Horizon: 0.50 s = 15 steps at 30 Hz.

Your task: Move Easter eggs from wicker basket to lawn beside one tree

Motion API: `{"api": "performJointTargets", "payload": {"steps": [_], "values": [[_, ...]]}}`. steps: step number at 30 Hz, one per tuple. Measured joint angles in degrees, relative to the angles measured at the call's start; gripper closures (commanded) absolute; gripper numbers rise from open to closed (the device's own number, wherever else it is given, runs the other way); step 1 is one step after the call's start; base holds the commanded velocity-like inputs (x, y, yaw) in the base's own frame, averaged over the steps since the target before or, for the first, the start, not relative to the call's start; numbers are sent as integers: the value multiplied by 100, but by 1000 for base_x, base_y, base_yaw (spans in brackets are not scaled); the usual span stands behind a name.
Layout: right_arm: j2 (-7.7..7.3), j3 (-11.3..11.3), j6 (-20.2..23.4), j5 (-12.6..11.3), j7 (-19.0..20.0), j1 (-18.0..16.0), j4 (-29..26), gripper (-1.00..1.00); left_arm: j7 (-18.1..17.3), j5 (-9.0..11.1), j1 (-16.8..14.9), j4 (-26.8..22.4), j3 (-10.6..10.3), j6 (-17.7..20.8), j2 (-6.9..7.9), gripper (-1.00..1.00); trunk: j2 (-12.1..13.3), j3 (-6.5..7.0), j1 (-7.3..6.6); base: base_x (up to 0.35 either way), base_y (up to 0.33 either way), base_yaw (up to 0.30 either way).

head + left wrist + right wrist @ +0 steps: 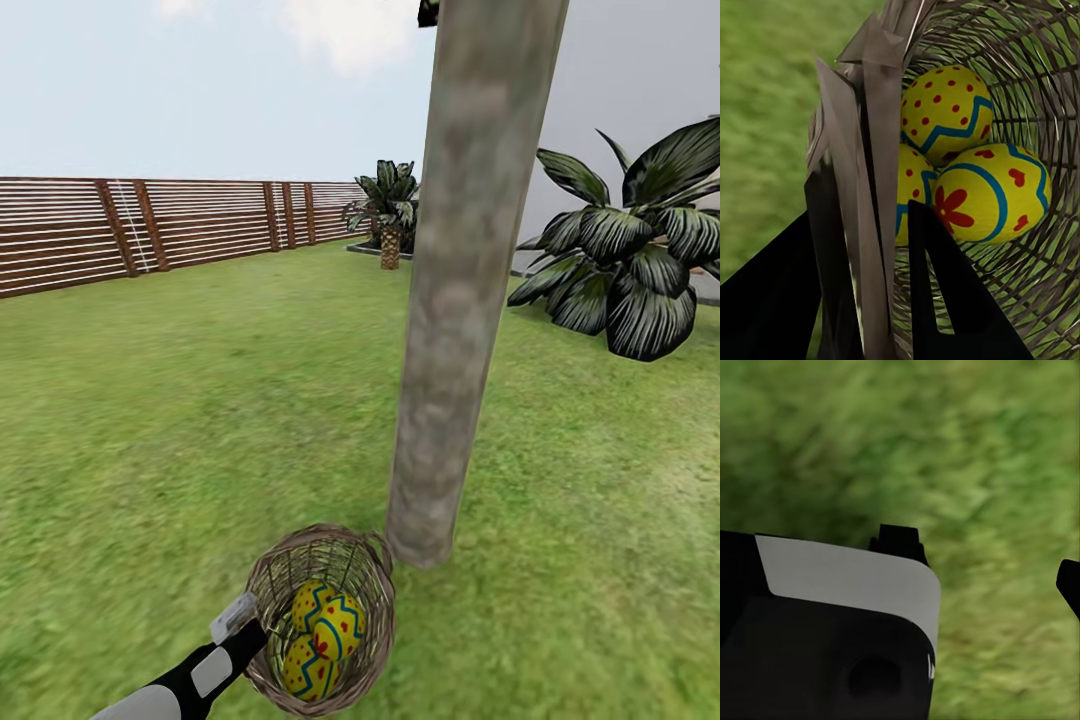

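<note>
My left tool (881, 247) pinches the wicker basket (370, 585) rim, three Easter eggs (322, 630) lying inside, just beside the tree (450, 330) trunk.

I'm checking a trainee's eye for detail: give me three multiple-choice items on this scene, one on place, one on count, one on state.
1. Where is the basket?
A. beside the trunk
B. by the fence
C. under the broad-leaved plant

2. How many eggs are in it?
A. one
B. two
C. three

3. What is the left gripper doing?
A. hanging open over bare grass
B. shut on the basket's rim
C. holding an egg

Answers: 1 A, the basket sits at the trunk's foot in the head view. 2 C, three eggs show through the open top. 3 B, the left wrist view shows fingers either side of the rim.
</note>
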Motion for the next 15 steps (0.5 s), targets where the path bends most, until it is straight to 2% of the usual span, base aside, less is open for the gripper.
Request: {"api": "performJointTargets", "payload": {"steps": [15], "values": [[0,0,0,0,0,0,0,-100,0,1,0,-1,5,0,3,100,-602,-269,330,0,0,0]]}}
